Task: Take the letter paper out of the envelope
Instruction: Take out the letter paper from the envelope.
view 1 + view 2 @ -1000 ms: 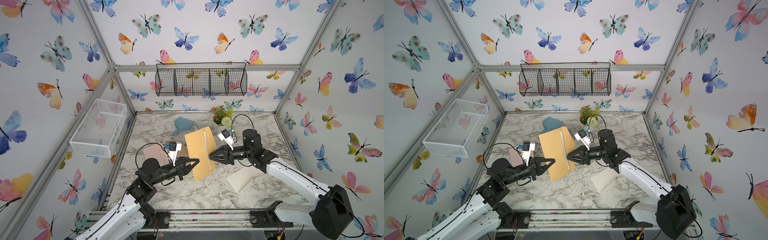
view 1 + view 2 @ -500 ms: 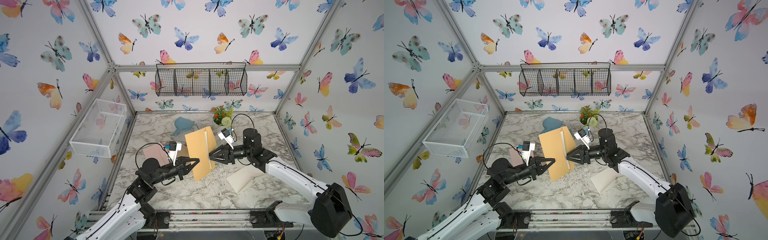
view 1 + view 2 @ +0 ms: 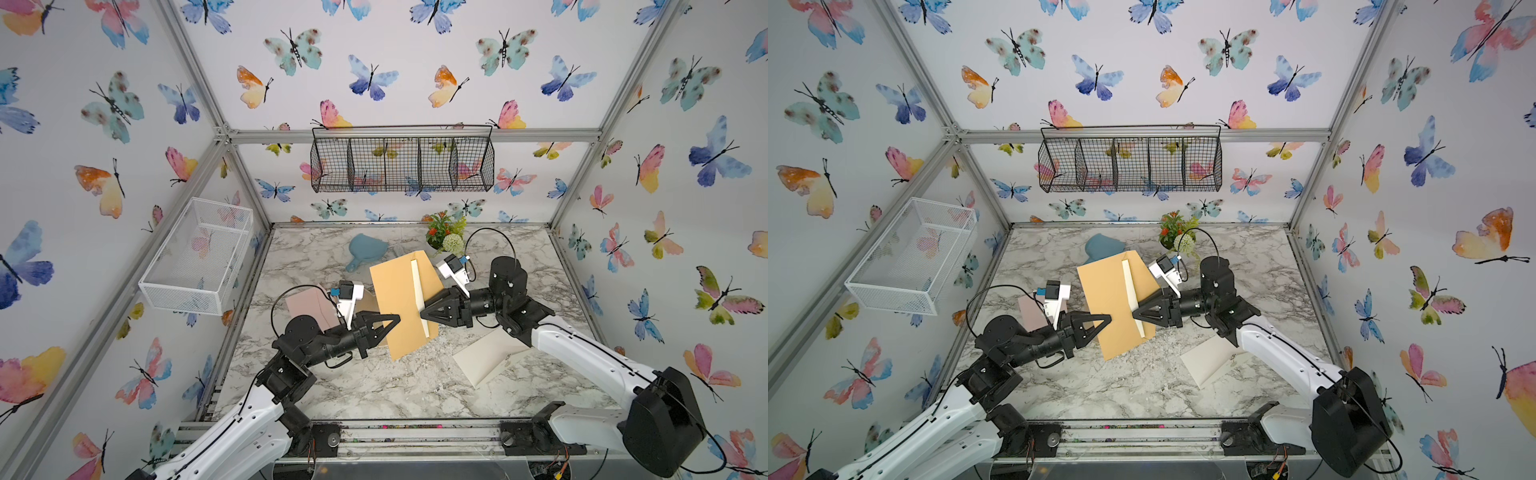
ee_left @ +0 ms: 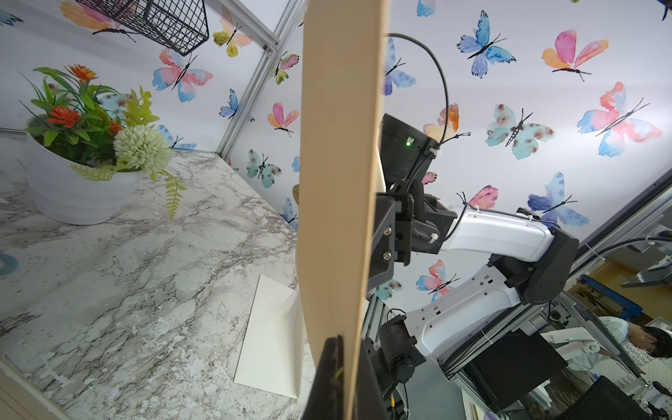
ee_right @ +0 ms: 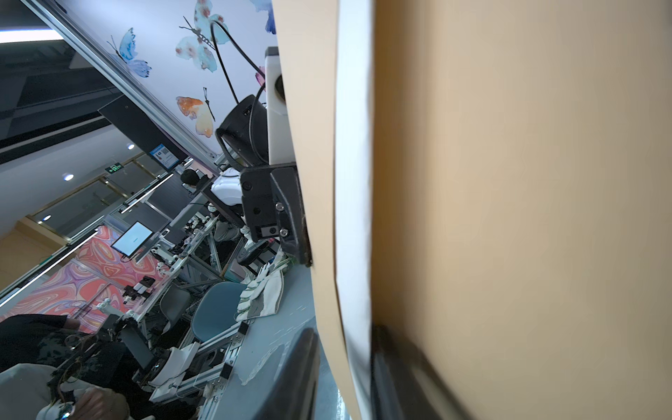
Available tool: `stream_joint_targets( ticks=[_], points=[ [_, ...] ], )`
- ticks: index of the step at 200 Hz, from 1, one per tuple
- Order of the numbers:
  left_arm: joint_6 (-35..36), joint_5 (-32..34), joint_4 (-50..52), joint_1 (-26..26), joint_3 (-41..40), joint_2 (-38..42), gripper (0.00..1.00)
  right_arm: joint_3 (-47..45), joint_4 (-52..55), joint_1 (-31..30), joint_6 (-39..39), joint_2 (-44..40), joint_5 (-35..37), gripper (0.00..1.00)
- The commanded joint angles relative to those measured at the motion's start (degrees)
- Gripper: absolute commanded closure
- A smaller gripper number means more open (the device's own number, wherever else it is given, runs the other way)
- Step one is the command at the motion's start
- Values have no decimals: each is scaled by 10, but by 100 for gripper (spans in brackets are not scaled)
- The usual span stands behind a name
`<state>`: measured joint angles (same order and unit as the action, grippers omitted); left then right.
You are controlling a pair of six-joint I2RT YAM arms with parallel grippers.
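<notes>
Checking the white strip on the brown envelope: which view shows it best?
In both top views the whole white strip shows on the brown envelope. The right wrist view shows only part, very close; the left wrist view shows none.

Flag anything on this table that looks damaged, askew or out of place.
The marble tabletop is damaged: its surface is flaked and chipped in white patches towards the front middle, just in front of the lifted brown envelope. The left wrist view shows the same peeling. Nothing looks spilled.
</notes>
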<state>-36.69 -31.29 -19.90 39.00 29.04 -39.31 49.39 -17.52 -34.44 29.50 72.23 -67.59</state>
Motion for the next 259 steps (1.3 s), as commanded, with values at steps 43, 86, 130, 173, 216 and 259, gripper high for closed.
stream_joint_targets(
  ticks=[43, 86, 130, 173, 216, 259],
  points=[
    [1, -9, -26, 1, -9, -2, 100, 0, -5, -5, 3, -25, -10, 99],
    [22, 15, 19, -1, -9, 10, 100, 23, 107, -4, -66, -58, 46, 99],
    [35, 30, 50, -5, -11, 32, 100, 34, 178, 22, -101, -88, 85, 99],
    [35, 30, 56, -7, -10, 35, 100, 22, 187, 74, -101, -87, 69, 99],
    [42, 31, 71, -9, 4, 36, 93, 15, 185, 78, -102, -79, 62, 99],
    [47, 30, 76, -10, 16, 29, 92, 15, 192, 80, -108, -81, 62, 99]
  ],
)
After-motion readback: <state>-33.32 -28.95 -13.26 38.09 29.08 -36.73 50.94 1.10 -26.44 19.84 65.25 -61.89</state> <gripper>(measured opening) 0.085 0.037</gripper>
